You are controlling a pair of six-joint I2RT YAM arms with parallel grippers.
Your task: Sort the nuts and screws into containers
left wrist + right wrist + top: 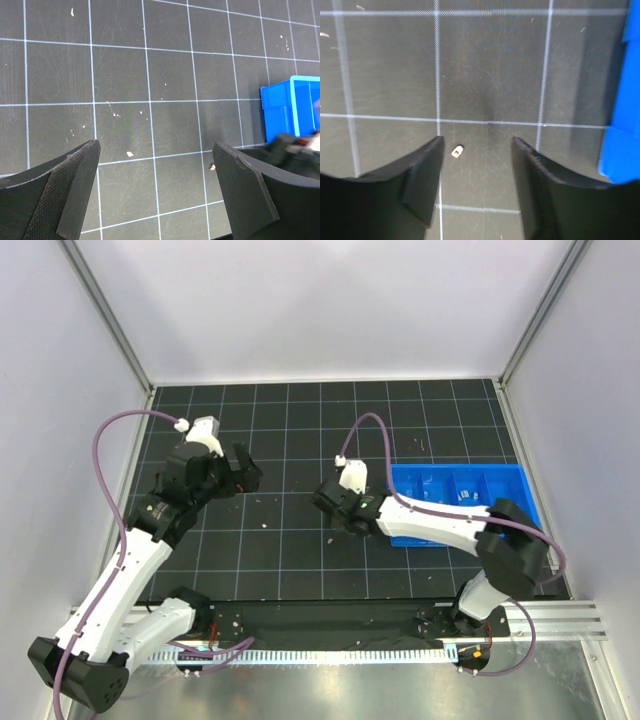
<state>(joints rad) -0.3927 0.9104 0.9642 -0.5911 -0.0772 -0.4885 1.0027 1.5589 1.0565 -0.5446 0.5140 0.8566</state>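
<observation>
Between right fingers [422, 180], parted, empty, nut [457, 151] on mat [490, 75] near one finger; left fingers [75, 190] wide, empty.

We have the containers [505, 480] sitting on the right side of the mat [300, 420], about midway between near and far, with small pieces [466, 496] lying in the compartments. Just left of the containers' left end is the right gripper [335, 508]. One of the nuts [457, 150] lies on the mat between its fingers, nearer one finger than the other and touching neither. Over on the left side, a little farther back, hangs the left gripper [245, 472]. Between the two grippers, loose bits [262, 524] lie scattered on the mat.
</observation>
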